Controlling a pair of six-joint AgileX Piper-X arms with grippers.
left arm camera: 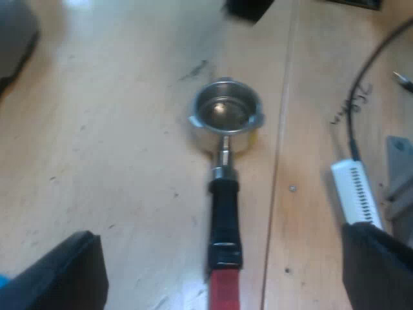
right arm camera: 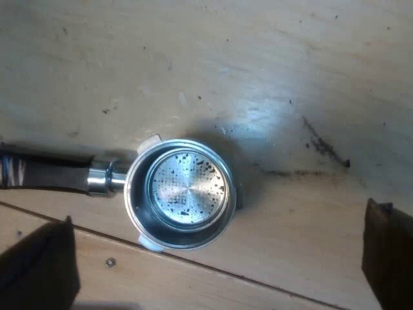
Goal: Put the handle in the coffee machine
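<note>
The metal holder (left arm camera: 226,116) lies flat on the wooden table, its basket facing up and empty. Its dark handle (left arm camera: 224,219) runs from the basket toward my left gripper (left arm camera: 221,258) and ends in red (left arm camera: 224,290). My left gripper is open, its two black fingers far apart on either side of the handle and above it, touching nothing. In the right wrist view the holder's basket (right arm camera: 184,194) is seen from straight above, with dark specks on its perforated floor. My right gripper (right arm camera: 213,258) hovers over it, open and holding nothing.
A white slotted block (left arm camera: 356,194) and a grey metal piece (left arm camera: 401,174) lie beside the holder's handle. A dark object (left arm camera: 248,8) sits beyond the basket. A seam (left arm camera: 279,161) runs through the tabletop, and dark scuffs (right arm camera: 319,145) mark the wood.
</note>
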